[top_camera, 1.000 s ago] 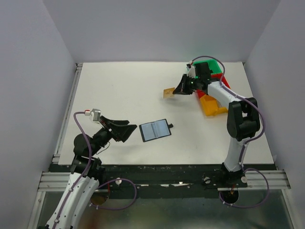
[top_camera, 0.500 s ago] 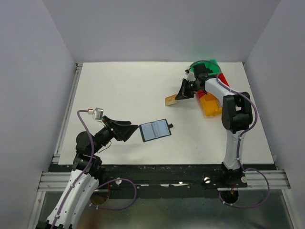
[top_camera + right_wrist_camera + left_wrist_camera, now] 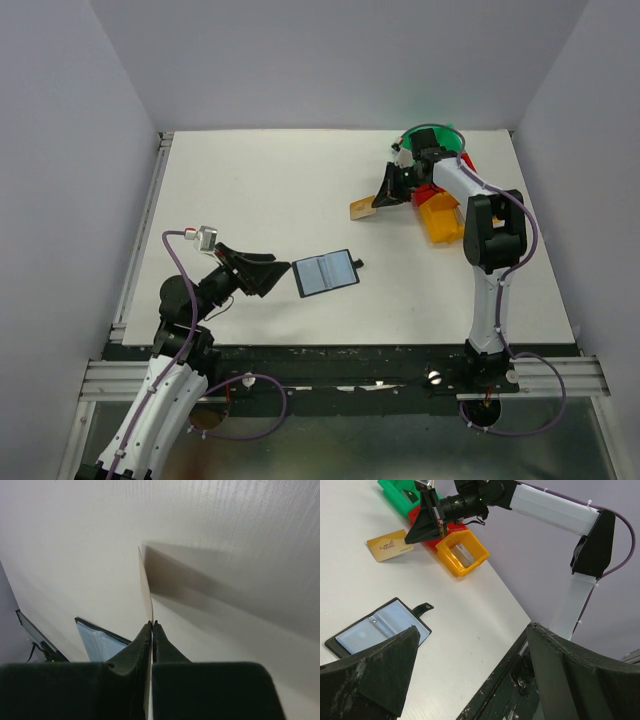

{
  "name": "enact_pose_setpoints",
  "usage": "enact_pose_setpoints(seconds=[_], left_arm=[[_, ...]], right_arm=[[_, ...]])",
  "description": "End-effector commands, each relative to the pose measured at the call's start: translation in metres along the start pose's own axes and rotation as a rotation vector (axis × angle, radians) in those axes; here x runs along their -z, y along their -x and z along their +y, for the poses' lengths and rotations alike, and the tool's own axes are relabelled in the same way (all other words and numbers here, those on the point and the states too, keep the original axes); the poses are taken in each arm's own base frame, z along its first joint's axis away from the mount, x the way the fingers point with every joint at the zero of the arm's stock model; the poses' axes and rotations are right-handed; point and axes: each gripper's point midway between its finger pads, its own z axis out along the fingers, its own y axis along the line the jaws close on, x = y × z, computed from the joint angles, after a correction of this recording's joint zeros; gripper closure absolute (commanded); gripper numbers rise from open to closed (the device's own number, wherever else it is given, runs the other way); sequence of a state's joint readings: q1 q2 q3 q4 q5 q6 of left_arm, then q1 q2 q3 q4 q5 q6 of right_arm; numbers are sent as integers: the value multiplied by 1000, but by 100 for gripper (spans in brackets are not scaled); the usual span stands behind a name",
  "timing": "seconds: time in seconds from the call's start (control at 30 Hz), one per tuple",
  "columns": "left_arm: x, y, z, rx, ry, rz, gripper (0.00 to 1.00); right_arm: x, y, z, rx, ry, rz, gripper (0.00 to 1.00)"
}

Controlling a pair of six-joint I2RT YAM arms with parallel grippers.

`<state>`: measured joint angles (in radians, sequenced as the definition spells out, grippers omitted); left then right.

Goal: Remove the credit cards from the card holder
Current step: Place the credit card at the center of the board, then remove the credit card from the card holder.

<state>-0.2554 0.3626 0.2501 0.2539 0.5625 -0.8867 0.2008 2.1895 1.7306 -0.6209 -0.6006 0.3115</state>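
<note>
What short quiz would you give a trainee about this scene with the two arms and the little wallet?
1. True or false: the card holder lies folded shut.
2. Pick one: what is pinched in the right gripper? A) a gold card B) the card holder C) nothing
3. Fill the gap: the left gripper, just beside the card holder, has its fingers ____ (open or shut).

Key
1. False: it lies spread open, with its blue-grey pockets facing up.
2. A: the fingers are closed on the gold card, well away from the card holder.
3. Open, and holding nothing.
</note>
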Motion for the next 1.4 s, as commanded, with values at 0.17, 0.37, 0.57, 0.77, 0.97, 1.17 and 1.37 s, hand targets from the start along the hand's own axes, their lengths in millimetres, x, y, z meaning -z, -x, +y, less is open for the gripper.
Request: enact_pose_setpoints(seconds=[0.17,0.37,0.57,0.77,0.97,1.17,1.37], left_arm=[[0,-6,3,13,-7,22,1],[0,-7,4,19,-1,23,1],[0,-6,5,21,6,19,1],[-1,-7,16,28,52,13,1],[1,0,58,52,320,8,1],[4,-6,88,105,548,69,1],[-1,-26,105,113,702,161,1]], right_arm=[[-2,-4,-5,-13,9,41,82],[1,-3,-8,-24,-8,34,73],[10,0,-17,-40,-49,6,70],[39,6,2,21,-87,-145,66],[63,-35,53,220,-148,-274,53],[52,-87,80,417,-305,-248,50],[32,-114,61,449,-423,-176,49]])
